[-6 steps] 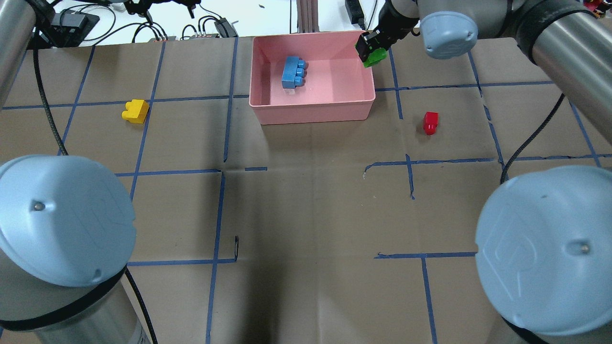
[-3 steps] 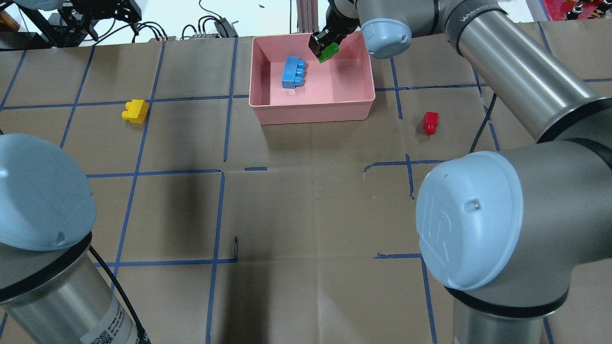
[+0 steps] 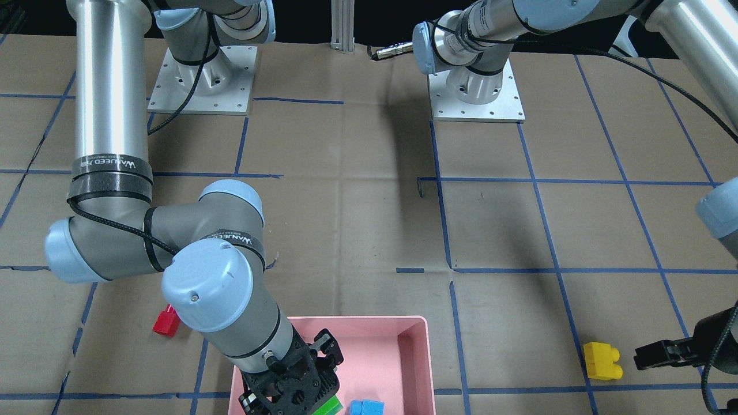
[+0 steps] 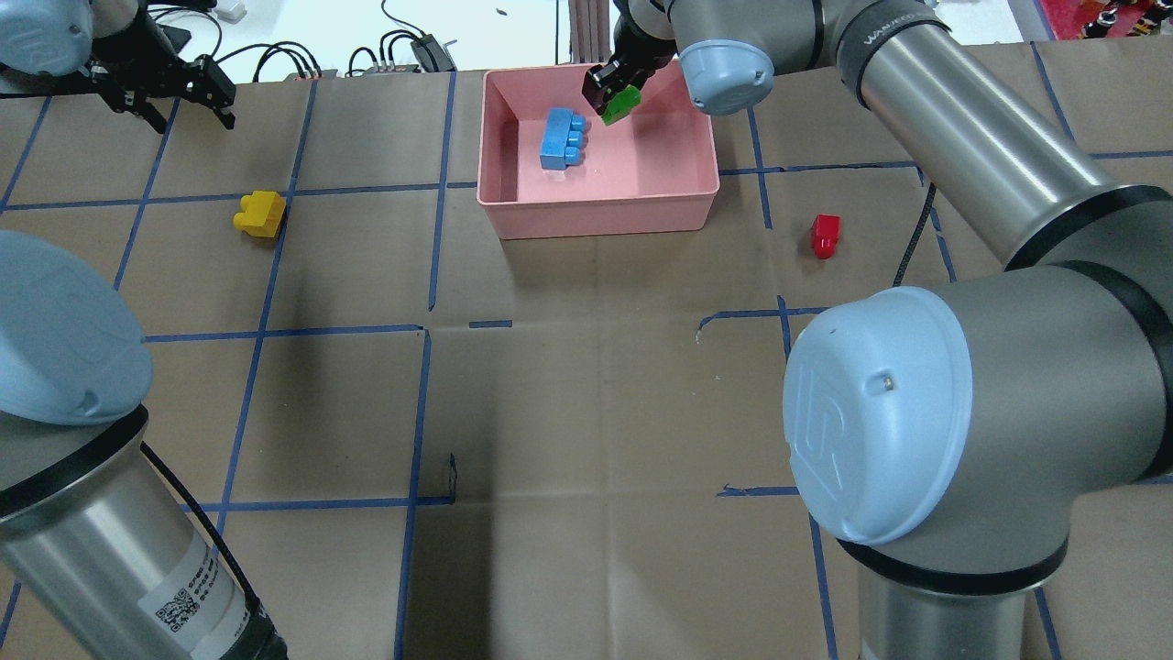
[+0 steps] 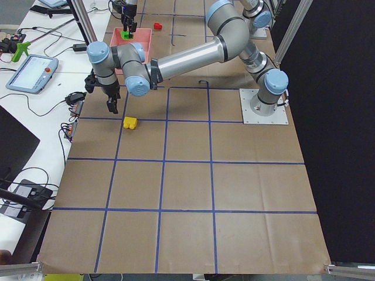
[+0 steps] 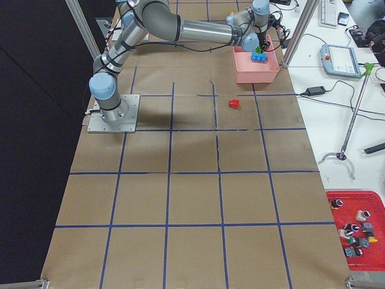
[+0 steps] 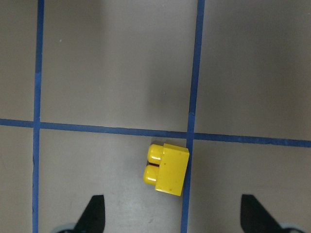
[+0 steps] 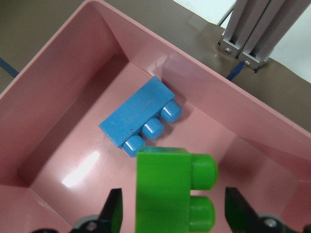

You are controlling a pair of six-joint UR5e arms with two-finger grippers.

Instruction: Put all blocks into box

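On the left of the overhead view, my left gripper [image 4: 186,112] hangs spread wide above the yellow block [image 4: 260,214], which lies on its side on the table [image 4: 586,412]. These bricks look light, rigid and glossy, so I judge the flat faces the place to pinch, not the rounded studs. In the middle, the pink box [image 4: 596,218] holds the light blue block [image 4: 561,139]. Above it, the green block [image 4: 625,101] sits between the fingers of the right gripper [image 4: 605,90]. The wrist view shows slivers of pink beside the brick and cuts off its lower end, so I cannot tell whether it is clamped or freed. Rightmost, the red block [image 4: 825,236] lies outside the box.
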